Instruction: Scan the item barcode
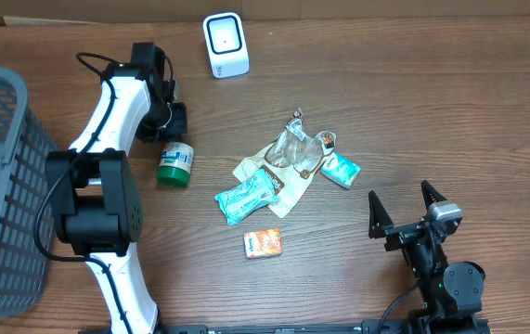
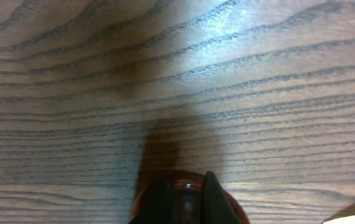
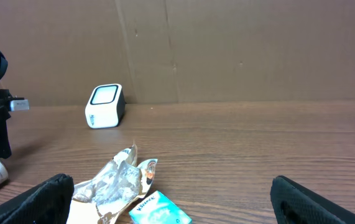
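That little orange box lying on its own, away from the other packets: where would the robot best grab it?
Across its two long edges, coming straight down from above. The orange box lies flat and apart from the pile of packets, so a claw finger should fit on either side. The open right claw looks nearer, so it is probably the handier one.

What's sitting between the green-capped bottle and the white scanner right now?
Nothing visible. The table between the bottle and the scanner is bare wood. The left gripper sits shut just beyond the bottle, beside that line, and the packets lie off to the right.
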`<act>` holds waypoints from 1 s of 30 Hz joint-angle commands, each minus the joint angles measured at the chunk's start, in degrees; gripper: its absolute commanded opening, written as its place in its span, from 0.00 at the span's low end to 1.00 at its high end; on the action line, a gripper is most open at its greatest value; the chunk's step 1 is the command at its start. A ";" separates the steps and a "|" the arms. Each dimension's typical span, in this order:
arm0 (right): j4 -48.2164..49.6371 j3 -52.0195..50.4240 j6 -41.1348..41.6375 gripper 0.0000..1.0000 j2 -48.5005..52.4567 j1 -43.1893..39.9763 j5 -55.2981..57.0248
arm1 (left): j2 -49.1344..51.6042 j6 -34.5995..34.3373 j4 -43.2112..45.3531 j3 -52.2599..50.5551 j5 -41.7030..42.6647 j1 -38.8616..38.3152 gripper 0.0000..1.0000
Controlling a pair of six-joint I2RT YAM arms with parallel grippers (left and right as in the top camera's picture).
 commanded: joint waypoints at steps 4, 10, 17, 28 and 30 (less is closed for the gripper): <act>0.22 -0.61 0.11 1.00 -0.57 -0.24 0.04 | -7.98 -2.69 0.37 -0.57 0.57 0.52 0.04; 0.22 -0.61 0.11 1.00 -0.57 -0.24 0.04 | -18.60 -2.67 -0.79 -0.57 0.59 1.86 0.04; 0.22 -0.61 0.11 1.00 -0.57 -0.24 0.04 | -29.97 -2.05 -2.19 -0.57 -2.47 4.24 0.04; 0.22 -0.61 0.11 1.00 -0.57 -0.24 0.04 | -37.88 -2.03 -7.34 -0.57 -3.67 15.45 0.04; 0.22 -0.61 0.11 1.00 -0.57 -0.24 0.04 | -38.34 -1.90 -8.24 -0.57 -3.72 16.39 0.04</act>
